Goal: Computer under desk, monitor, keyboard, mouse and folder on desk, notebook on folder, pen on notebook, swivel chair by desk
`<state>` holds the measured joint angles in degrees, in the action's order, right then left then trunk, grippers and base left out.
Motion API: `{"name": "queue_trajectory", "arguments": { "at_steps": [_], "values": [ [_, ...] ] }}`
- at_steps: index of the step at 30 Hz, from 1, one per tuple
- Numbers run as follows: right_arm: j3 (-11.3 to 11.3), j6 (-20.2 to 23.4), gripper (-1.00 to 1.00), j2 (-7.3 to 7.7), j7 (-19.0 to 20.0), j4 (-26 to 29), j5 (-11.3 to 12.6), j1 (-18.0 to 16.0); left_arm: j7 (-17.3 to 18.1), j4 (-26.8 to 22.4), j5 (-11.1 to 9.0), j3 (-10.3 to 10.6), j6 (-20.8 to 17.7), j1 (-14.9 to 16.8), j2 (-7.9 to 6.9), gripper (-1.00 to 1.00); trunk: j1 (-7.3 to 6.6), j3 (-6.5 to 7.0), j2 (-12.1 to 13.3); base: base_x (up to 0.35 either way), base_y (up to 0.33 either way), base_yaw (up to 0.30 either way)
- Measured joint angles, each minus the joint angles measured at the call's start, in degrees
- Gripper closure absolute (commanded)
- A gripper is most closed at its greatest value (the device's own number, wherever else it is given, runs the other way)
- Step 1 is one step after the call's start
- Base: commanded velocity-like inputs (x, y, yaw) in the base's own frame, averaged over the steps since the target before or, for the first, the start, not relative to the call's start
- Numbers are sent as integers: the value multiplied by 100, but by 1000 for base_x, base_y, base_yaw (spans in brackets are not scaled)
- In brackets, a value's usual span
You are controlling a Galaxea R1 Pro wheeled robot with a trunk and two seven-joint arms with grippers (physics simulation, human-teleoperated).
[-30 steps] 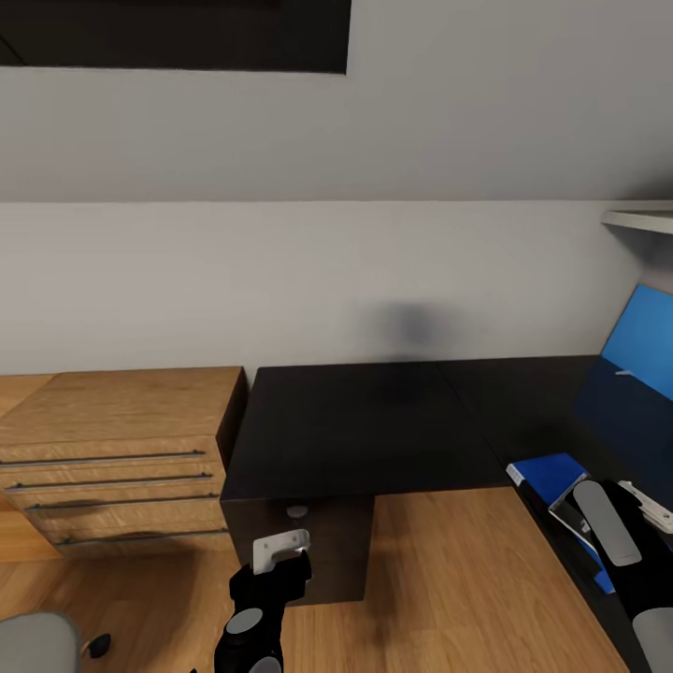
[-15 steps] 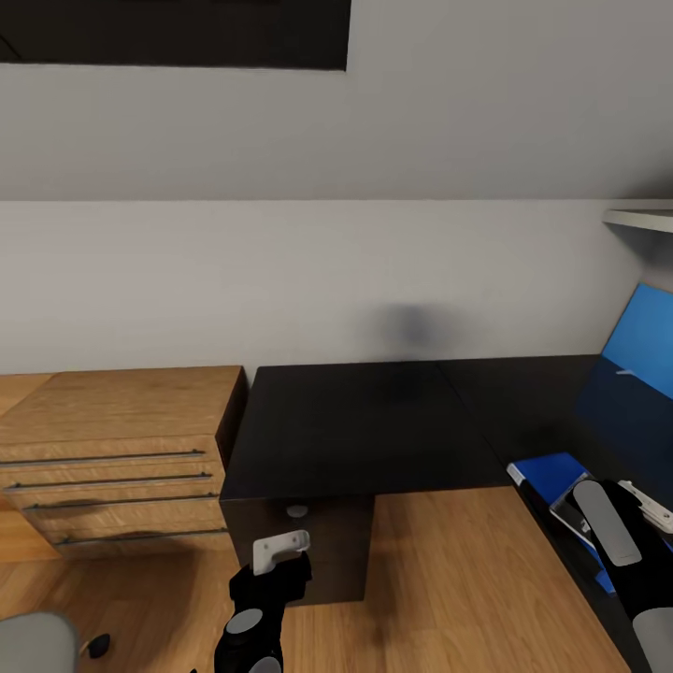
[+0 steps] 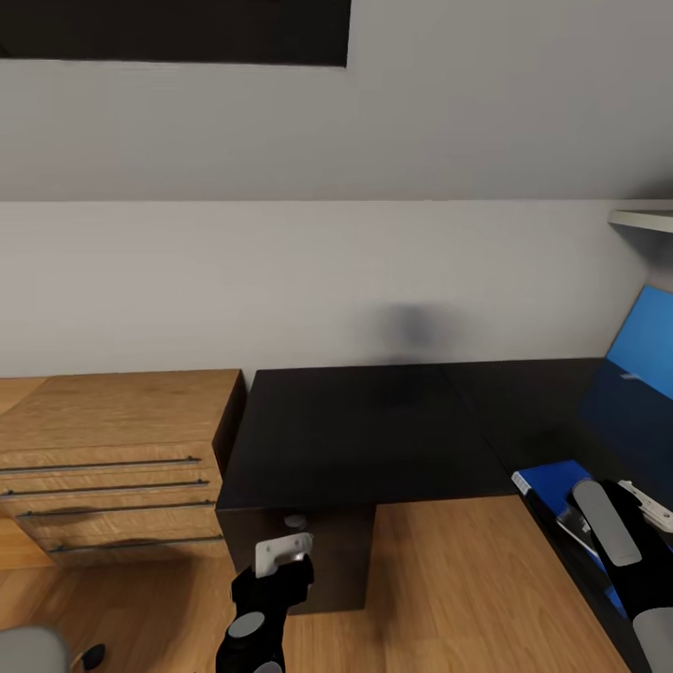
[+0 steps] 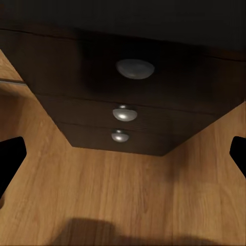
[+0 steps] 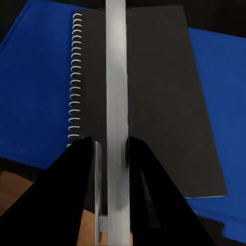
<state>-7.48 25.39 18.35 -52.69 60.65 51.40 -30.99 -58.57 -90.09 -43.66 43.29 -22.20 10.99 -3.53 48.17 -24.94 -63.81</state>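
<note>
My right gripper [image 5: 111, 154] is shut on a long grey pen [image 5: 116, 92], held over a black spiral notebook [image 5: 154, 97]. The notebook lies on the blue folder [image 5: 36, 87]. In the head view the folder [image 3: 547, 475] and notebook [image 3: 572, 523] rest at the right end of the black L-shaped desk [image 3: 374, 430], partly hidden by my right arm. The monitor's blue screen [image 3: 647, 344] stands at the far right. My left gripper [image 4: 123, 159] is open and empty, low over the floor before the desk's drawer unit [image 4: 128, 102].
A wooden dresser [image 3: 112, 439] stands left of the desk against the white wall. The swivel chair's grey seat [image 3: 28, 650] peeks in at the bottom left corner. A white shelf [image 3: 645, 220] juts out above the monitor. Wooden floor [image 3: 449, 579] lies open in the desk's inner corner.
The whole head view has shifted slightly, so the dresser and chair sit lower and further left. Both arms hold the same pose.
</note>
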Motion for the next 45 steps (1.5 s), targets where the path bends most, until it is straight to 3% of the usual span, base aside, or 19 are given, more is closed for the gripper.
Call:
{"name": "queue_trajectory", "arguments": {
  "at_steps": [14, 24, 29, 30, 45],
  "values": [
    [-6, 0, 100, 4, -1, 1, -1, 0, -32, 0, 11, 167, 7, 0, -12, -100, 2, 0, 0, 52, -34, 0],
    [-6, 0, 100, 0, -3, 0, 0, 0, -27, 0, 19, 178, 6, 0, -18, -100, 2, 0, 0, 8, -12, 0],
    [-7, 0, 100, 0, -8, 0, -120, 0, -23, 0, 21, 178, 6, 0, -20, -100, 2, 0, 0, 0, 0, 0],
    [-7, 0, -100, -2, -8, 0, -139, 0, -22, 0, 21, 178, 5, 0, -20, -100, 2, 0, 0, 0, 0, 0],
    [-7, 3, -100, -1, -9, 3, -215, 0, -24, 0, 21, 178, 11, 0, -21, -100, 2, 0, 0, 0, 0, 0]
  ]
}}
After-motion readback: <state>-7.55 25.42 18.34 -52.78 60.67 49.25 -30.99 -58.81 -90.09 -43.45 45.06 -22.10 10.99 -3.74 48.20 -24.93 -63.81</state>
